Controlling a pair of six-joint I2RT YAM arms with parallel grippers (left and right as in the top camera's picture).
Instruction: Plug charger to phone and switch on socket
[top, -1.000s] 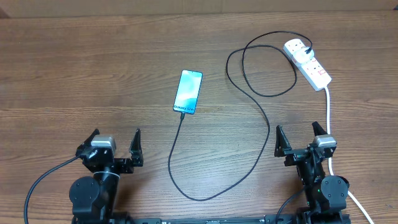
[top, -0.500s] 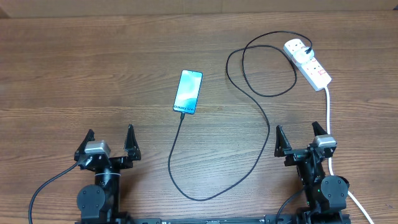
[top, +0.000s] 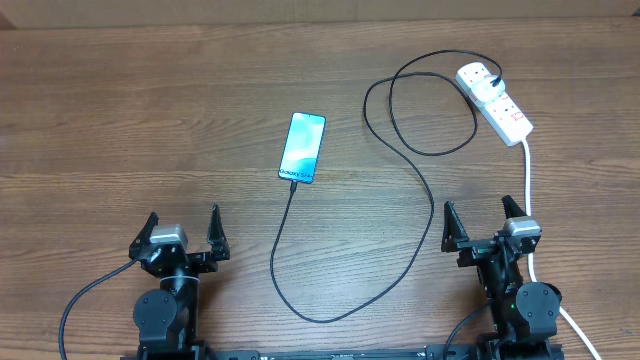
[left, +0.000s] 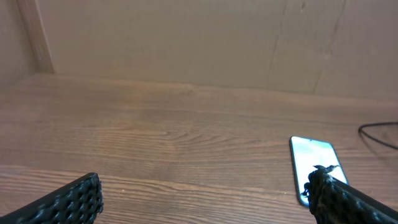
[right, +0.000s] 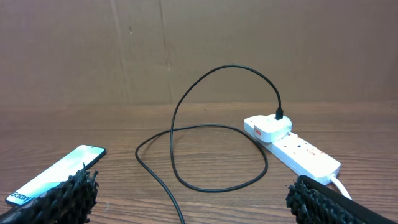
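The phone (top: 302, 147) lies screen-up in the table's middle, its light-blue screen lit; it also shows in the left wrist view (left: 311, 163) and the right wrist view (right: 53, 173). The thin black charger cable (top: 420, 190) runs from the phone's near end, loops, and ends at the white socket strip (top: 496, 102) at the far right, also seen in the right wrist view (right: 292, 145). The cable also shows in the right wrist view (right: 174, 134). My left gripper (top: 182, 232) and right gripper (top: 482, 222) are open and empty at the near edge, apart from everything.
The socket's thick white lead (top: 527, 180) runs down the right side past my right arm. A brown cardboard wall (right: 199, 50) stands behind the wooden table (top: 150, 120).
My left gripper has shifted and turned slightly at the near edge. The phone, cable, socket and right arm have not moved.
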